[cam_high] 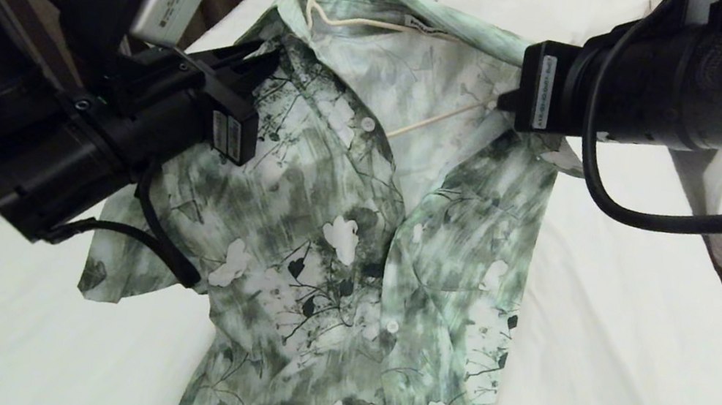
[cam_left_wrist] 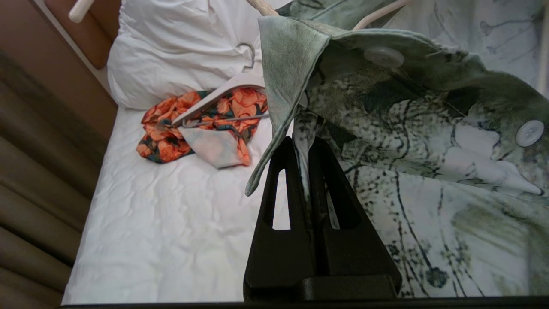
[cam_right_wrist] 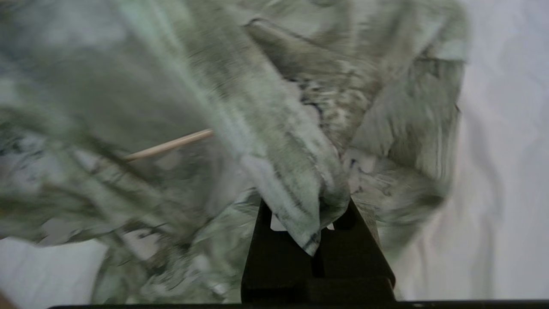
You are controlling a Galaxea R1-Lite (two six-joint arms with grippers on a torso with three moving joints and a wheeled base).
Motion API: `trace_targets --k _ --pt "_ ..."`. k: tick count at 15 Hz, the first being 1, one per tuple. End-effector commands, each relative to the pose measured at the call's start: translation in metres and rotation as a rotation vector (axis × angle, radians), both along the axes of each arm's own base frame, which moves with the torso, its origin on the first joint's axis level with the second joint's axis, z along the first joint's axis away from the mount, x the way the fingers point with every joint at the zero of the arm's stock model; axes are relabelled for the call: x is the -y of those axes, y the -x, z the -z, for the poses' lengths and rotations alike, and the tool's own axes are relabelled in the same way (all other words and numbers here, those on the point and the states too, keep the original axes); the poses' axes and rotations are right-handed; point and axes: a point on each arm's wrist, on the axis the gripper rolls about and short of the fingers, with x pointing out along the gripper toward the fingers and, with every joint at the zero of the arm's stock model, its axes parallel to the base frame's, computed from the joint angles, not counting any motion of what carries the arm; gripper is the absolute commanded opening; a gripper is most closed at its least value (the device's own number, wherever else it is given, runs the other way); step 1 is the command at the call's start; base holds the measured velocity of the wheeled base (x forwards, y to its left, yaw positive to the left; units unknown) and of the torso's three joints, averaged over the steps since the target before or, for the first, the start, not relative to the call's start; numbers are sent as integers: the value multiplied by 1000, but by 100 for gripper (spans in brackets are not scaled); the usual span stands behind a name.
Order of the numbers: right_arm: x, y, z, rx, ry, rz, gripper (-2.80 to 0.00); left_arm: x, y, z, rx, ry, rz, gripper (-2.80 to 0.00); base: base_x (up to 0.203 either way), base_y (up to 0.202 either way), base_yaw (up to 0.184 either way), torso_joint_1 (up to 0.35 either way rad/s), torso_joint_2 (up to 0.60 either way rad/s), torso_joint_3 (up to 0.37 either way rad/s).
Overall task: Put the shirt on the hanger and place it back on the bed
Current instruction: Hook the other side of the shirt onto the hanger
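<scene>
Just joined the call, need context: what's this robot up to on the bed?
It is getting a green floral shirt onto a thin cream hanger on the bed. The left tool is shut on the shirt's front edge below the collar; the right tool is shut on fabric at the opposite shoulder. The hanger already lies inside the open neck. An orange-red garment with a white hanger lies by the pillow.
</scene>
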Motion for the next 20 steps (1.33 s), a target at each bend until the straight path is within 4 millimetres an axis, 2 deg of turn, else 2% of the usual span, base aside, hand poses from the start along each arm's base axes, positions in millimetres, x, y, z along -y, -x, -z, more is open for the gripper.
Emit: trace_targets --k 1,4,13,17,20 --pt "-5 8 -3 7 -9 -28 -280 0 -1 -1 6 2 -2 -280 0 0 0 0 0 0" --pt "-14 2 -4 56 -44 -42 -280 11 7 1 -2 7 55 -280 0 0 0 0 0 0" --pt "-41 22 -3 79 -59 -149 -280 46 16 9 -15 84 202 -280 0 0 0 0 0 0" --pt "-48 21 5 56 -39 -158 -280 53 19 7 -18 135 225 -280 0 0 0 0 0 0" --pt "-54 29 9 45 -30 -186 -280 54 18 -1 8 206 236 -280 0 0 0 0 0 0"
